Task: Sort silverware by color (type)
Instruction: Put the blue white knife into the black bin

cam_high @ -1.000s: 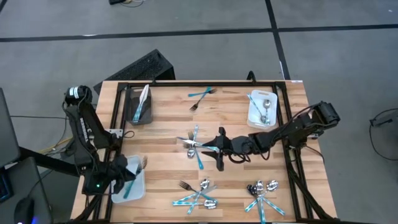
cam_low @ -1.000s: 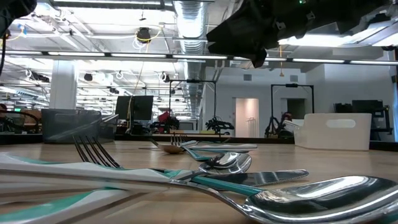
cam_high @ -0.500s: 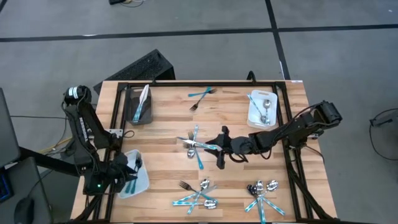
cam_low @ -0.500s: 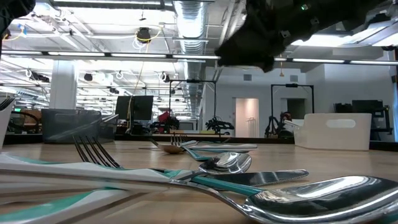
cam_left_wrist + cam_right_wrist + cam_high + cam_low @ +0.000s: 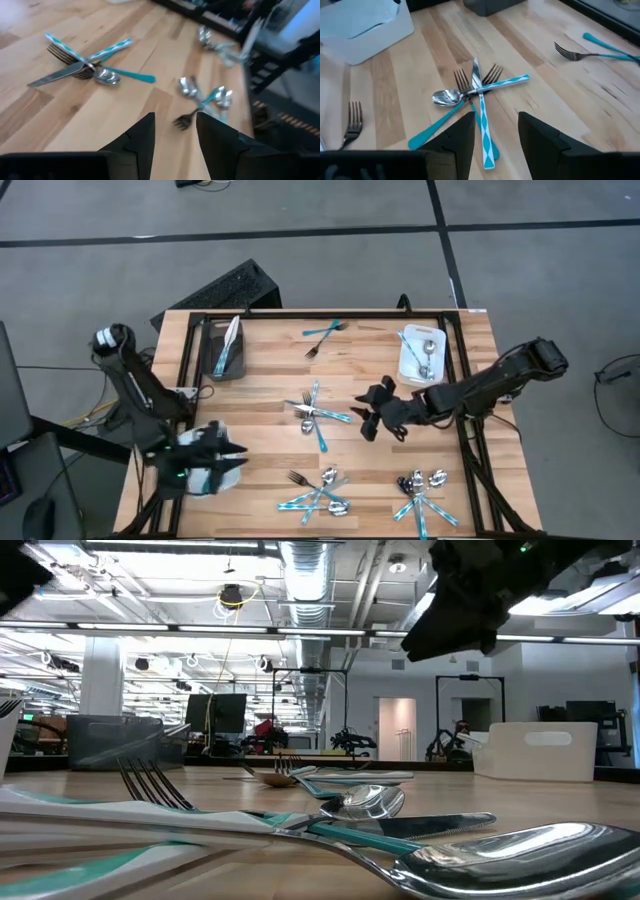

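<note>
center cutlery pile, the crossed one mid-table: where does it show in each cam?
High: center silverware pile mid-table, beside the right pincer.
Low: probably the small mid-distance cluster; not certain.
Left wrist: upper left of the picture.
Right wrist: picture centre.
Landmark: dark bin, in every view except left wrist.

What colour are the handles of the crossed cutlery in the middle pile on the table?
Teal-blue with white patterning, on the middle pile; the right wrist view shows it best.

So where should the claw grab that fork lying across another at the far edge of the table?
Probably the fork by its teal handle, from straight above. It lies flat and apart from the piles, and the handle is its longest part, though a second teal-handled fork crosses it there.
</note>
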